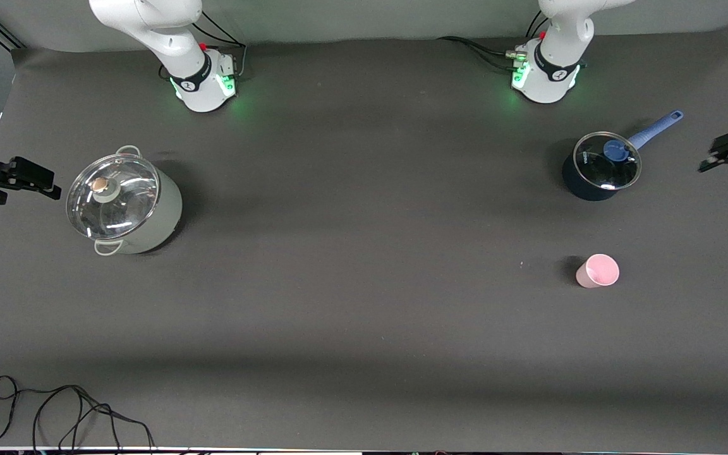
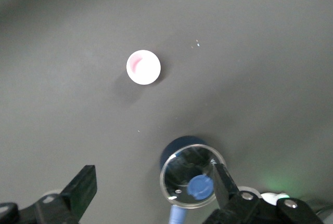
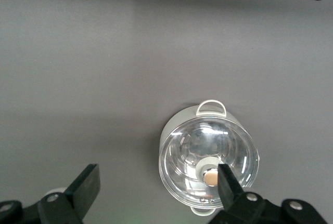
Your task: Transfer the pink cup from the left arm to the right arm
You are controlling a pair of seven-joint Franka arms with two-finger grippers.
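cup (image 1: 598, 271) upright, untouched (nearer the camera than the saucepan (image 1: 601, 166)) | left gripper (image 2: 153, 187) wide open, empty, high to approach | right gripper (image 3: 158, 187) open, empty, waits over pot (image 3: 208, 156)

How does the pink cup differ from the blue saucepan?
The pink cup is far smaller than the blue saucepan. The cup stands open; the saucepan wears a glass lid. The cup has no handle; the saucepan has a long one. Both sit upright toward the left arm's end.
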